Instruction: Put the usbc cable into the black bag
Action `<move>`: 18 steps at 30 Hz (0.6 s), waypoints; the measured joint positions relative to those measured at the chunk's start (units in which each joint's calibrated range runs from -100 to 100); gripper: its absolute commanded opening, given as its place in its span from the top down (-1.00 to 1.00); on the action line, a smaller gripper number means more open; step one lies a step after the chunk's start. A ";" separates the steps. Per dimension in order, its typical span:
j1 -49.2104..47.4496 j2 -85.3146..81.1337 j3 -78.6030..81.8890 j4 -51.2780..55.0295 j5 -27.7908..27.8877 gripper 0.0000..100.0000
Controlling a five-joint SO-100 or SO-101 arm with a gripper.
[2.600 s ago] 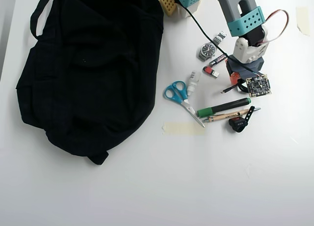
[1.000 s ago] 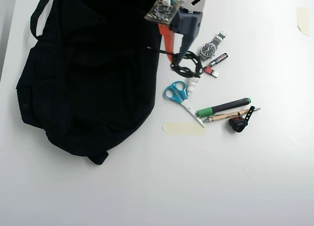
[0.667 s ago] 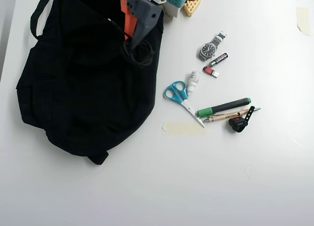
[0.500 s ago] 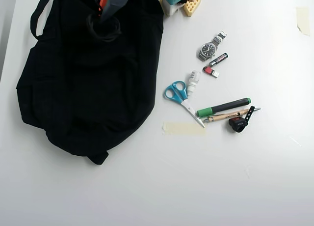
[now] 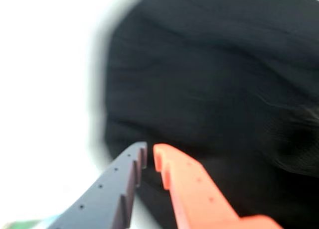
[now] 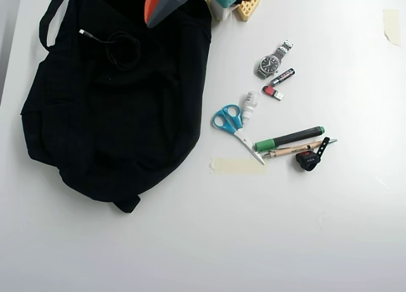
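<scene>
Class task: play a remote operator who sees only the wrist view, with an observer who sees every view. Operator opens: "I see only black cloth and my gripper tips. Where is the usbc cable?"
Observer: In the overhead view the usbc cable lies coiled on the black bag, near the bag's top end, with its silvery plug pointing to the picture's left.
Operator: Am I holding it?
Observer: No. The gripper is nearly closed with nothing between its tips; overhead, it sits to the right of the coil.
Operator: Anything else nearby?
Observer: To the bag's right lie blue-handled scissors, a green-capped marker and a wristwatch.
</scene>
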 measured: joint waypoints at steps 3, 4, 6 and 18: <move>-26.86 -29.69 19.03 0.00 -0.05 0.96; -33.10 -30.53 21.42 -0.09 -0.05 0.96; -40.37 -31.03 26.37 -0.51 0.00 0.96; -47.27 -31.19 46.08 -4.52 -0.05 0.96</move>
